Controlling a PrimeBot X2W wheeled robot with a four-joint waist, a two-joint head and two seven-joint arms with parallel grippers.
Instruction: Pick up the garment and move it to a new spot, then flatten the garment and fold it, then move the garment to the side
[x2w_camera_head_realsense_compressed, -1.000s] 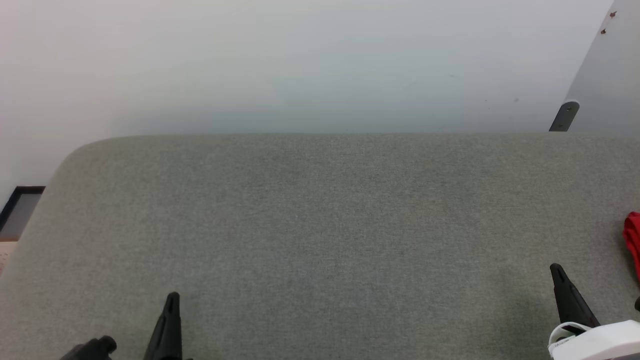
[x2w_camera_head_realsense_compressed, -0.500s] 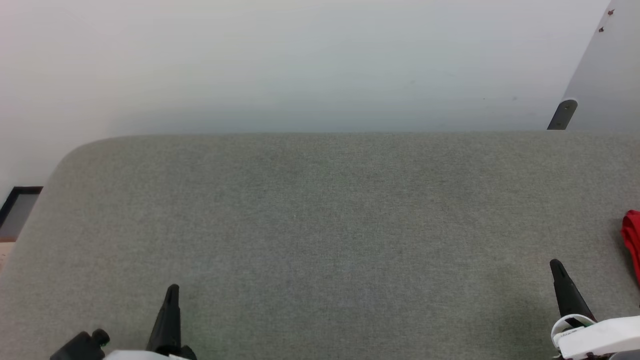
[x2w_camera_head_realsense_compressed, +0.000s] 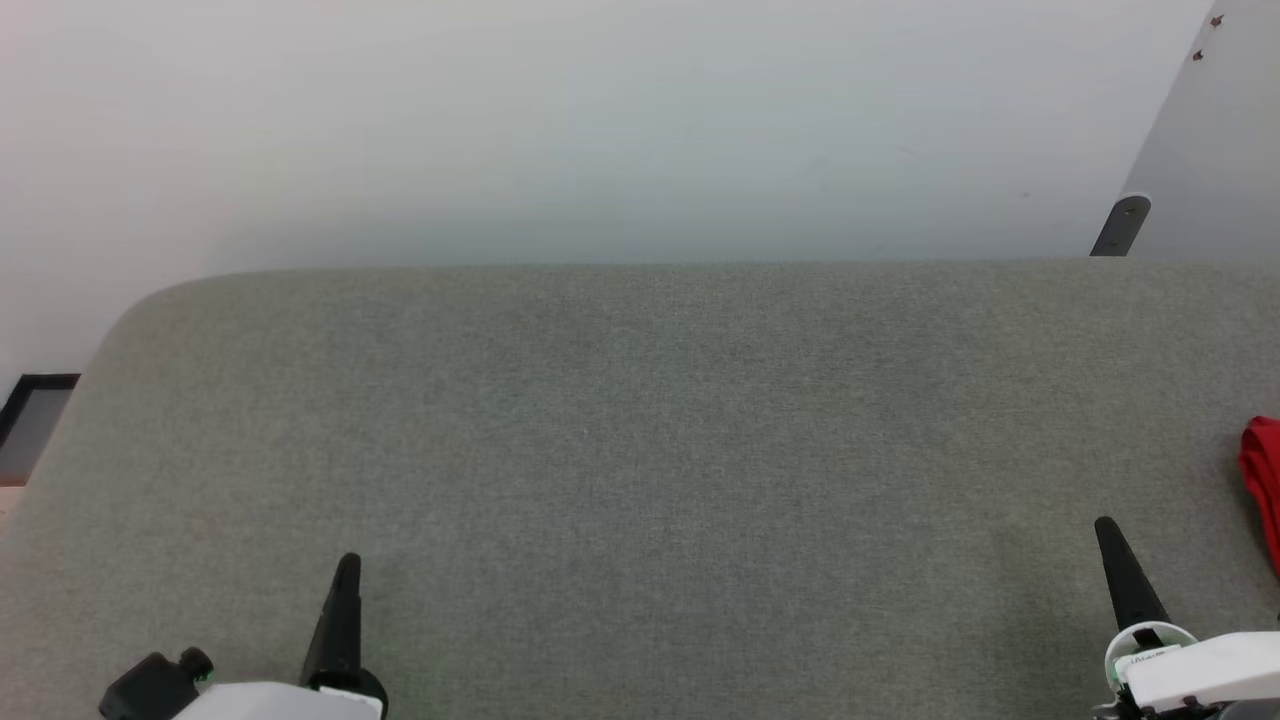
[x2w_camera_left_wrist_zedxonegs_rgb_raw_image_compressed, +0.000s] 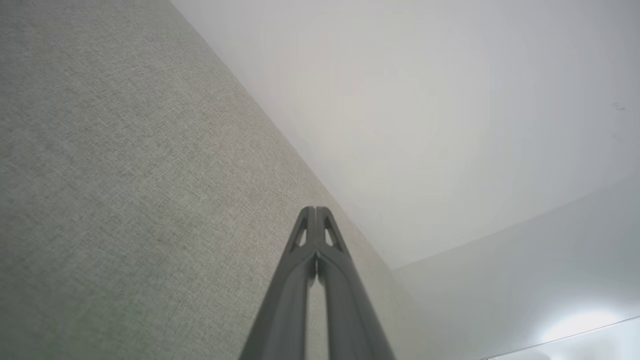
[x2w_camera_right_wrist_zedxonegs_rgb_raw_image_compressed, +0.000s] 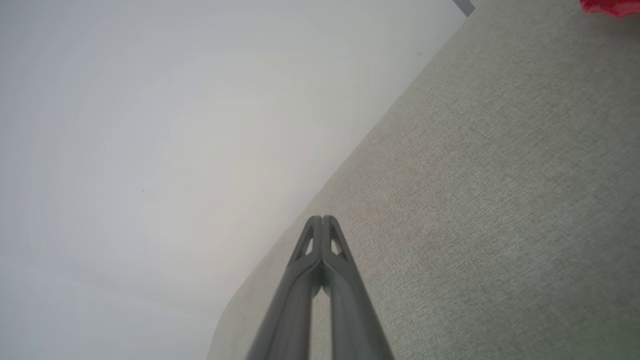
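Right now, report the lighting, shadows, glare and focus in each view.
Head view: soft, even light and sharp focus; a faint shadow lies on the grey surface left of the right gripper; the garment is cut off by the right edge. Left wrist view: the left gripper is slightly soft near the lens; a glare patch brightens the wall at lower right. Right wrist view: the garment is a blurred red patch in the top right corner.

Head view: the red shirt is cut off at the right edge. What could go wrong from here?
1. The shirt is cut by the frame edge, so a grasp point is hard to judge.
2. The right pincer is shut; reaching without opening may just shove it along the table.
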